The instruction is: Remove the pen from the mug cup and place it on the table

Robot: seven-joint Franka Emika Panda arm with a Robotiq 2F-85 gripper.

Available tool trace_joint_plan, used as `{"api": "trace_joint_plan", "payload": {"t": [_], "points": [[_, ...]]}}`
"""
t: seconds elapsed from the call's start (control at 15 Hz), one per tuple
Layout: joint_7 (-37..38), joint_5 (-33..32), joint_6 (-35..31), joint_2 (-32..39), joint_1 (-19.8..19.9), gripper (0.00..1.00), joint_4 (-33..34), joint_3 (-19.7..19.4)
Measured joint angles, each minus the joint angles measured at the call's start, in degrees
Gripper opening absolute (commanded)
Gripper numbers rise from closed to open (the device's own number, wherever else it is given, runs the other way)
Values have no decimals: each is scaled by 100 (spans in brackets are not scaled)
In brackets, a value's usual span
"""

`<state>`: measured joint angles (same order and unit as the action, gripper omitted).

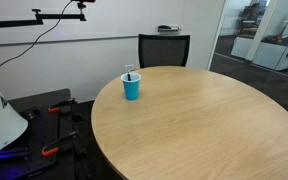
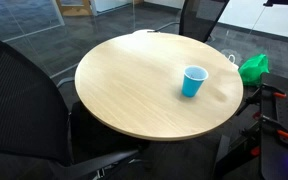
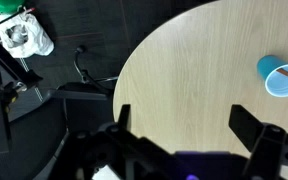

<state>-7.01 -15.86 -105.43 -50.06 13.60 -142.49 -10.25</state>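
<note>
The small bright blue cup [image 1: 132,87] stands upright on the round tan wood table [image 1: 199,125], near its edge. It shows in both exterior views [image 2: 193,81] and at the right edge of the wrist view [image 3: 281,76]. The pen [image 3: 287,75] is a thin dark reddish stick lying inside the cup; its tip shows just above the rim [image 1: 130,73]. My gripper [image 3: 182,122] is open and empty, high above the table [image 3: 184,70], well away from the cup. The arm itself shows in part at the left edge of the first exterior view.
A black office chair [image 1: 164,49] stands behind the table, another black chair [image 2: 19,100] is close beside it. A green object [image 2: 253,67] and black equipment with red clamps [image 1: 52,110] sit off the table's edge. Glass walls are behind.
</note>
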Motion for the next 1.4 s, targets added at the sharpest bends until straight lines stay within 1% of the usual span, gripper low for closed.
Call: {"api": "trace_joint_plan", "payload": {"t": [0.47,0.67,1.07,1.4], "points": [[0,0,0,0,-3,100,0,-1],[0,4,-8,8,-61,100,2,-26],[-130,183,-313,304,-448,100,16,-238],[-723,694,-829,785,-813,100,61,-534]]}}
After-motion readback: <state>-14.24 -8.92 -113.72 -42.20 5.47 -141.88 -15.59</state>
